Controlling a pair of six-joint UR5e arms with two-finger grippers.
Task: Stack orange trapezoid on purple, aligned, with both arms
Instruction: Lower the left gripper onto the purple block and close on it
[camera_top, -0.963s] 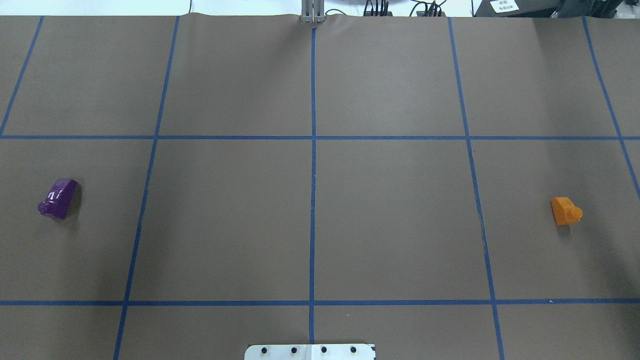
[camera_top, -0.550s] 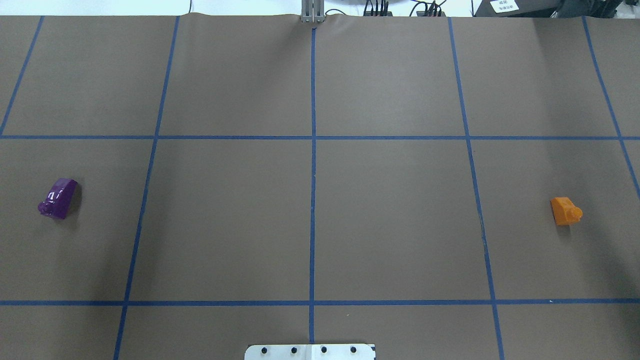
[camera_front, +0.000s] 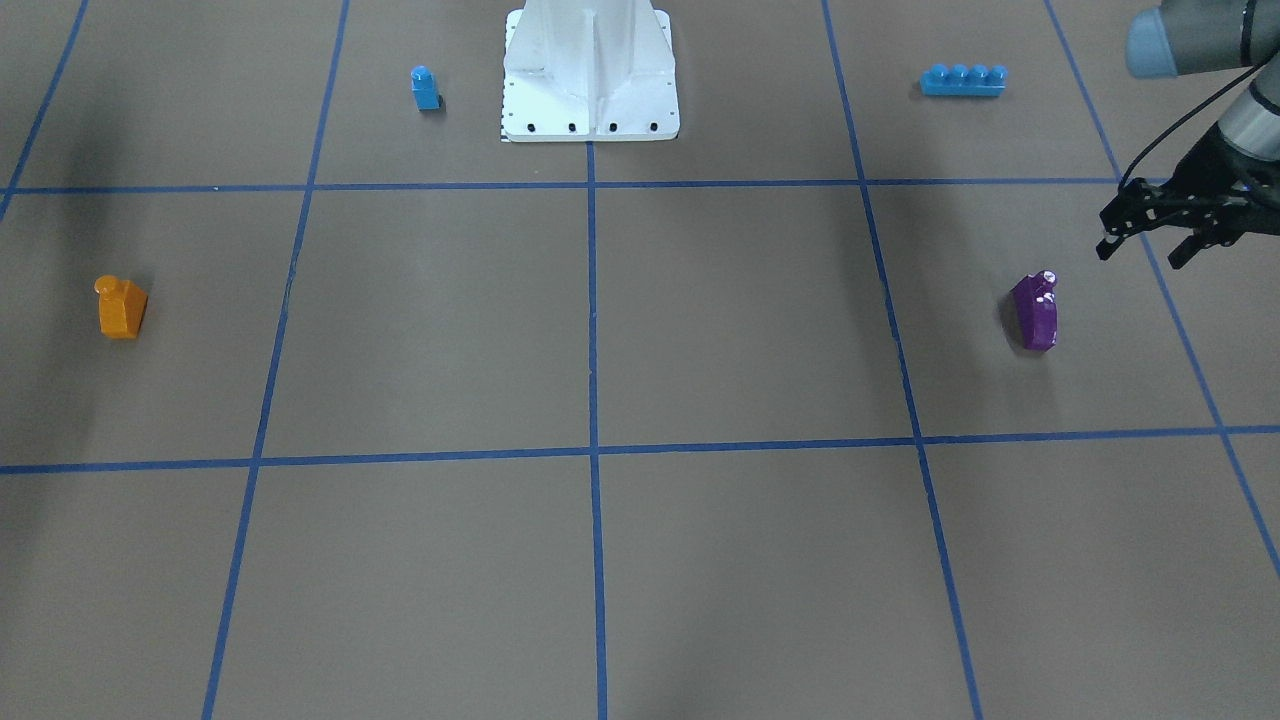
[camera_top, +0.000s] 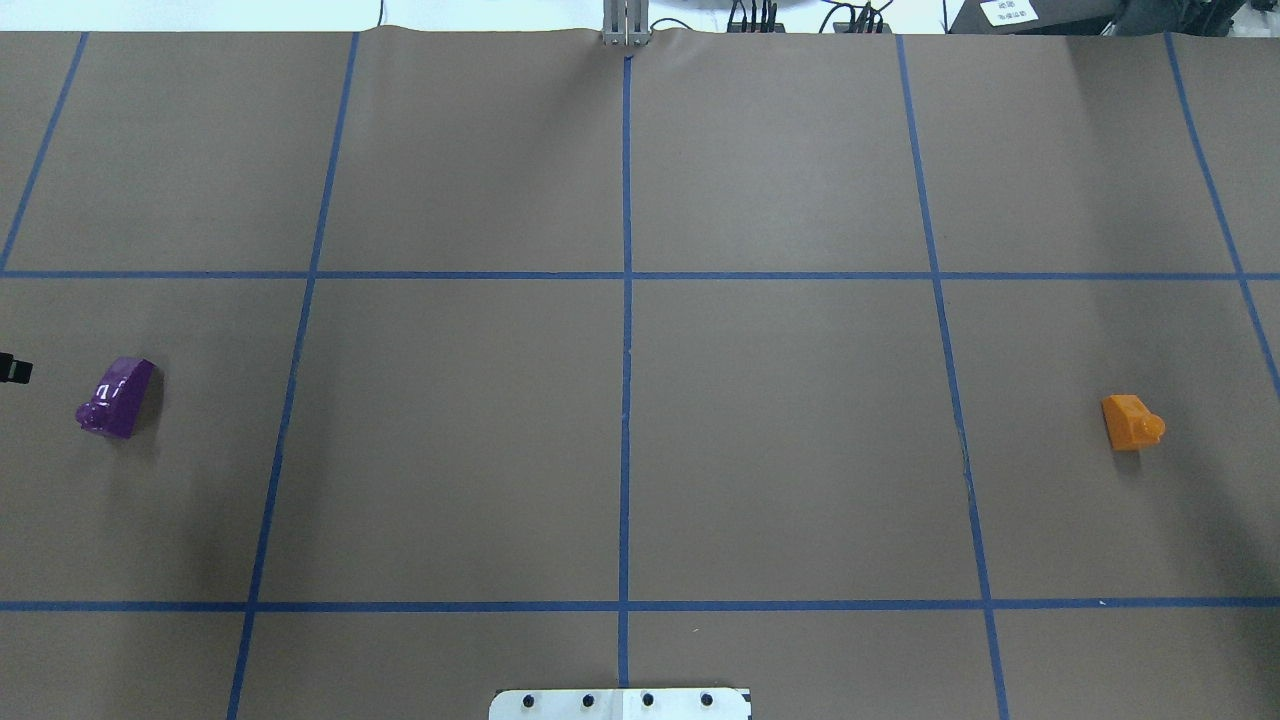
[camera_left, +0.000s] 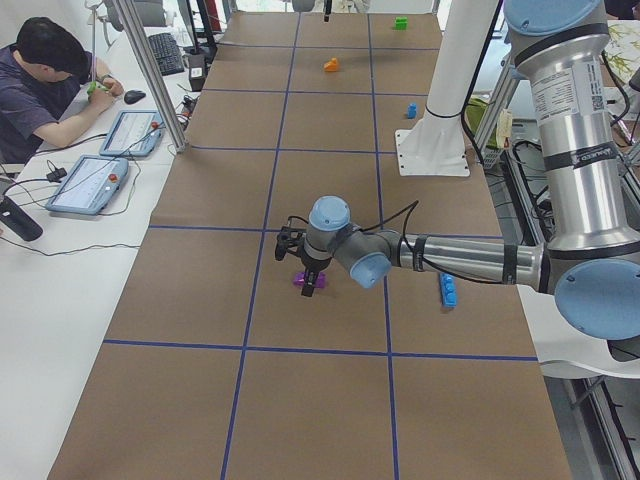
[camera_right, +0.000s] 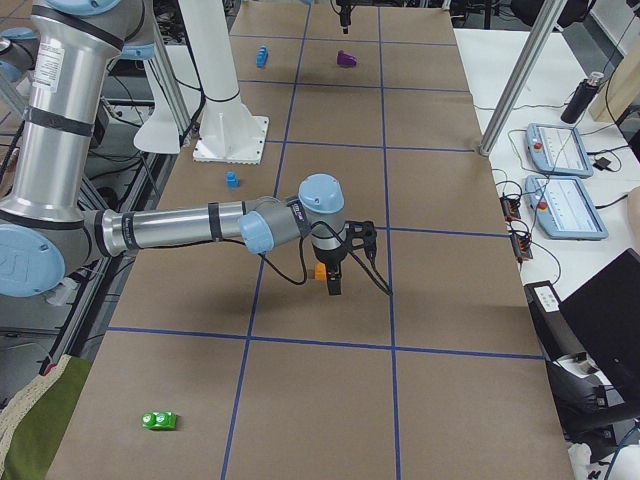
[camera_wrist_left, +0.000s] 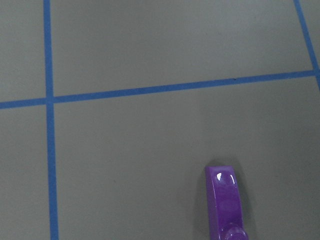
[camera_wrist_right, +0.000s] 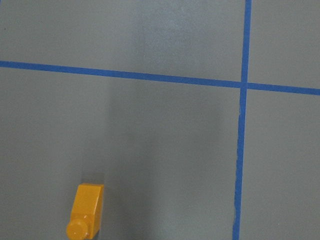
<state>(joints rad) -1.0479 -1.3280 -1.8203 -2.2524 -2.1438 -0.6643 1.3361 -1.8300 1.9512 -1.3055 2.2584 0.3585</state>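
The purple (camera_top: 117, 397) brick lies at the table's left side and fills the lower edge of the left wrist view (camera_wrist_left: 226, 202). My left gripper (camera_front: 1139, 258) hovers open and empty just outboard of the purple (camera_front: 1035, 312); only one black fingertip (camera_top: 14, 369) shows overhead. The orange trapezoid (camera_top: 1132, 422) rests far to the right, also in the right wrist view (camera_wrist_right: 87, 210). My right gripper (camera_right: 338, 268) hangs beside the orange trapezoid (camera_right: 321, 270); it is open.
A small blue brick (camera_front: 425, 88) and a long blue brick (camera_front: 962, 80) lie either side of the white base (camera_front: 590, 100). A green brick (camera_right: 160, 420) sits beyond the right arm. A person (camera_left: 45, 80) sits at a side desk.
A black fingertip of my left gripper has come in at the left edge of the overhead view. Neither brick has moved.
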